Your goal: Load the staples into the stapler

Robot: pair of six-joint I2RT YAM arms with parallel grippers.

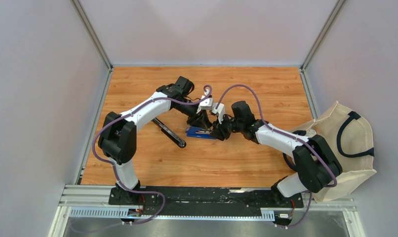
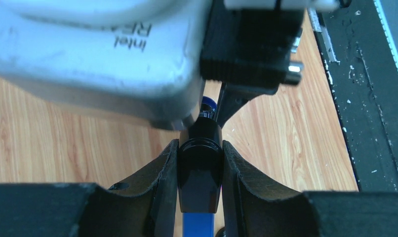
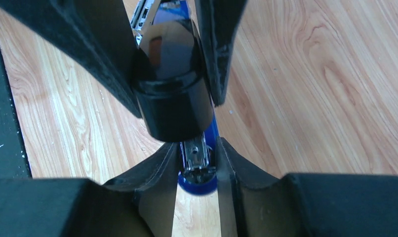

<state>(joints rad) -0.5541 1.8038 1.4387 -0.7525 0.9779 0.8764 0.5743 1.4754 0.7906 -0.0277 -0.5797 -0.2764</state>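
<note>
Blue stapler (image 3: 197, 186) nose sits between the right gripper (image 3: 197, 148) fingers; whether they pinch it, I cannot tell. Its metal magazine (image 3: 194, 155) lies exposed, staples indistinct. Beyond, the left gripper (image 2: 199, 148) fingers clench the black lid (image 3: 170, 98).
</note>
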